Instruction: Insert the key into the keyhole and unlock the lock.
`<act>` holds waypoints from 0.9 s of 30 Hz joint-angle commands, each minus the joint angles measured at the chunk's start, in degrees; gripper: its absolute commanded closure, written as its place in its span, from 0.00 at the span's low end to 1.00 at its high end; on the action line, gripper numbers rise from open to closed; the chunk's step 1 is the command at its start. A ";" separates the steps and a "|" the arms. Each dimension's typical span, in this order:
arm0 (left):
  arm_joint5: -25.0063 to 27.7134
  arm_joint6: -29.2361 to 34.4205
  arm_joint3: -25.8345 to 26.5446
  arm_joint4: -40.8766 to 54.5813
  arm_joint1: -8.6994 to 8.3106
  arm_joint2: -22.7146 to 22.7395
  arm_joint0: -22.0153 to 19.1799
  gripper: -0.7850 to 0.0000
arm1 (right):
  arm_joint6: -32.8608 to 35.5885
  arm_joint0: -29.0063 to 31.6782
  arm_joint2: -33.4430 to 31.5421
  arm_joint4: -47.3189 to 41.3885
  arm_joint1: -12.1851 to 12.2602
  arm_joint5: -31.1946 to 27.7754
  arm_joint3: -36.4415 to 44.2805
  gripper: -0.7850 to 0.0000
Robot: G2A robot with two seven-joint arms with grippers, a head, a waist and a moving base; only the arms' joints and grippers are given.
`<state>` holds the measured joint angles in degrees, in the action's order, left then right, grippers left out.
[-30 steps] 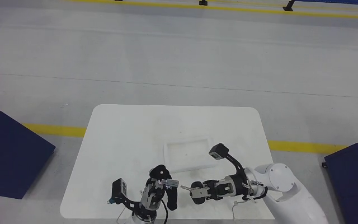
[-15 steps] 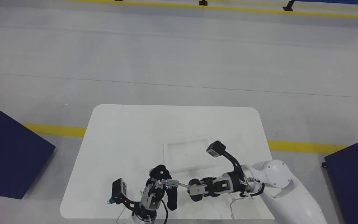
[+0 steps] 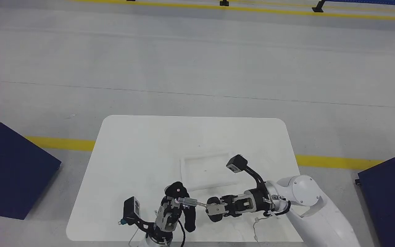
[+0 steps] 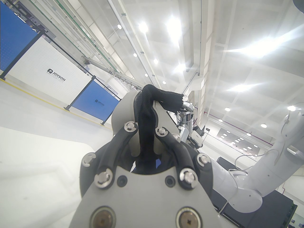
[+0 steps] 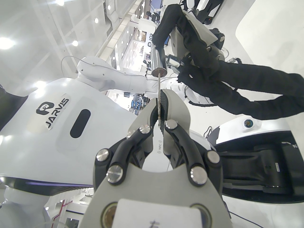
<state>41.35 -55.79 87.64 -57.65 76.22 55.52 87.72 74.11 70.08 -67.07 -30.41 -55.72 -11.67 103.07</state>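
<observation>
A white table [image 3: 142, 154] with rounded corners stands on a pale grey floor [image 3: 197, 62] crossed by two yellow lines [image 3: 62, 143]. Two dark blue panels [image 3: 21, 173] flank it, one on each side. The wrist views look up at a high white ceiling with rows of lamps. On the table lies one shallow white tray [image 3: 207, 159], and everything else sits on the robot's side of it. There is one lock [image 5: 158, 60], a chrome cylinder held above the table just off the tray's near edge, towards its left corner. The left gripper [image 5: 169, 60] has its grey fingers pinched around its black fabric-covered loop. There is one key [image 5: 158, 100], a flat metal one, level with the lock and also just off the tray's near edge, below its middle. It is clamped edge-on between the closed fingers of the right gripper [image 5: 160, 96]. The key's blade points at the lock and meets its end face, though how far it has entered cannot be told. That makes two grippers, each holding one thing.
</observation>
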 commanded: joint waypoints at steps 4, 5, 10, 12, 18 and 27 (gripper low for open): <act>0.00 0.00 0.00 0.00 0.00 0.00 0.00 1.00 | 0.15 -0.46 0.20 -0.01 -0.03 0.36 -0.12 1.00; 0.00 0.00 0.00 0.00 0.00 0.00 0.00 1.00 | 0.23 -0.58 0.26 -0.04 -0.03 0.42 -0.14 1.00; 0.00 0.00 0.00 0.00 0.00 0.00 0.00 1.00 | 0.46 -1.24 0.55 -0.04 -0.08 0.79 -0.27 1.00; 0.00 0.00 0.00 0.00 0.00 0.00 0.00 1.00 | 0.52 -1.49 0.71 -0.08 -0.11 1.02 -0.36 1.00; 0.00 0.00 0.00 0.00 0.00 0.00 0.00 1.00 | 0.91 -2.33 1.28 -0.18 -0.21 1.52 -0.75 1.00; 0.00 0.00 0.00 0.00 0.00 0.00 0.00 1.00 | 1.43 -4.04 2.08 -1.01 -0.44 1.97 -2.11 1.00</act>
<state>41.35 -55.79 87.64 -57.65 76.22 55.52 87.72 75.54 66.16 -65.05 -31.30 -56.14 -9.76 101.07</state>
